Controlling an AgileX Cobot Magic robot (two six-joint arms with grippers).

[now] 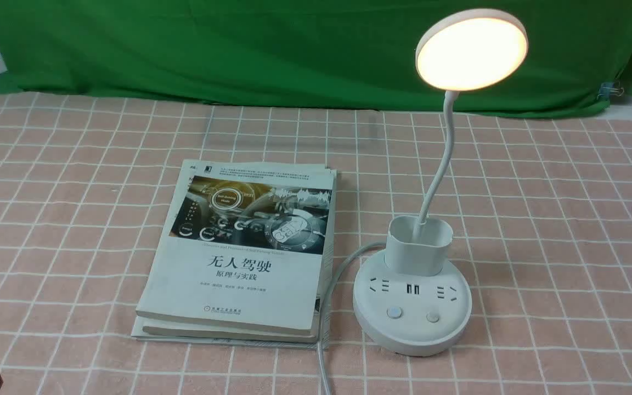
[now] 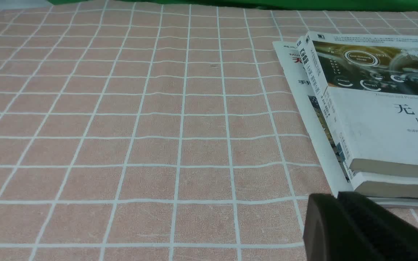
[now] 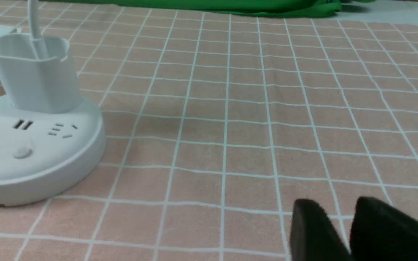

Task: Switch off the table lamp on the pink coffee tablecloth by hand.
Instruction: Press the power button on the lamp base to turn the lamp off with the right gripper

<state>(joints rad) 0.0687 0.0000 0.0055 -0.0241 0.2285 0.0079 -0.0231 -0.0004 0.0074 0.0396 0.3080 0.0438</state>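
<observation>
I saw the table lamp (image 1: 412,307) lit on the pink coffee tablecloth (image 1: 541,219). My left gripper (image 2: 337,197) looked closed, though mostly out of frame. My right gripper (image 3: 347,214) stood slightly parted, empty.

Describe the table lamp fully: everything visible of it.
The table lamp is white, plastic-looking and switched on: its flat round head glows warm, tilted toward the camera. A thin bent neck rises from a cup on a round base with sockets and two buttons. It stands upright on the pink tablecloth, right of the books; a cable leaves its base.
</observation>
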